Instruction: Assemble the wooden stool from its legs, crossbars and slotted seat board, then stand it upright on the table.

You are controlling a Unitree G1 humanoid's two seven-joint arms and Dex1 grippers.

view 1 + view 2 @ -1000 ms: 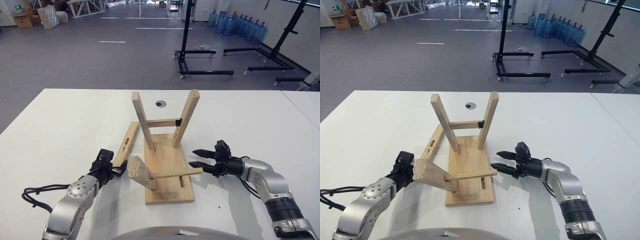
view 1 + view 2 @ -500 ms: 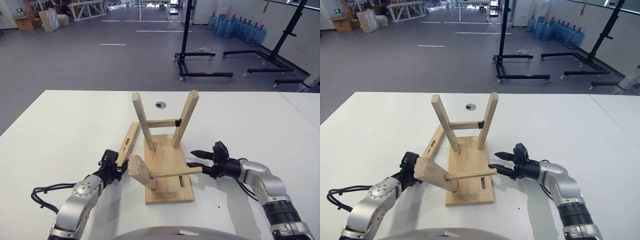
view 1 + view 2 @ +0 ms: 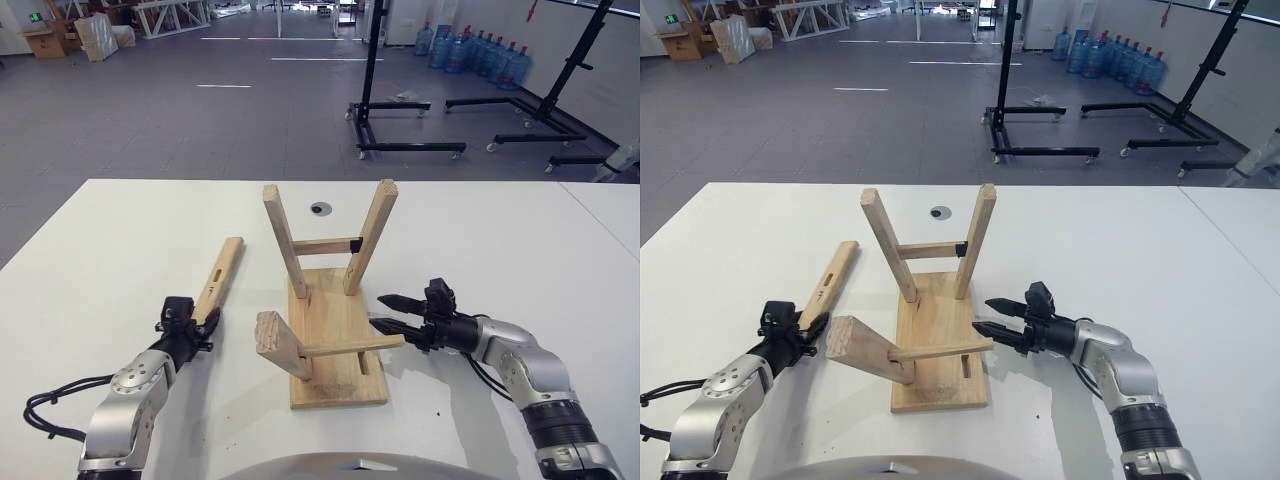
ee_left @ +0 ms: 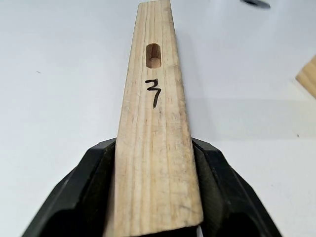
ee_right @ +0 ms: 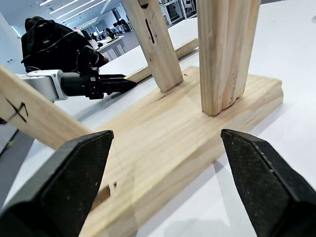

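The slotted seat board (image 3: 335, 375) lies flat on the white table. Two legs (image 3: 285, 240) stand in it, joined by a crossbar (image 3: 325, 245). A third leg (image 3: 278, 344) leans tilted over the board's front left, with a crossbar (image 3: 355, 347) sticking out of it to the right. My left gripper (image 3: 187, 325) is shut on the near end of a loose leg (image 3: 218, 280) left of the board; this leg (image 4: 155, 108) has a slot and a "3" marked on it. My right gripper (image 3: 377, 310) is open just right of the crossbar's free end, fingers (image 5: 74, 182) apart.
A round hole (image 3: 321, 208) sits in the table behind the stool. A second white table (image 3: 612, 205) adjoins at the right. Black wheeled stands (image 3: 405, 145) are on the floor beyond the far edge. Bare tabletop lies on both sides.
My left gripper has moved left with the loose leg, away from the seat board's edge. My right gripper has edged slightly toward the board.
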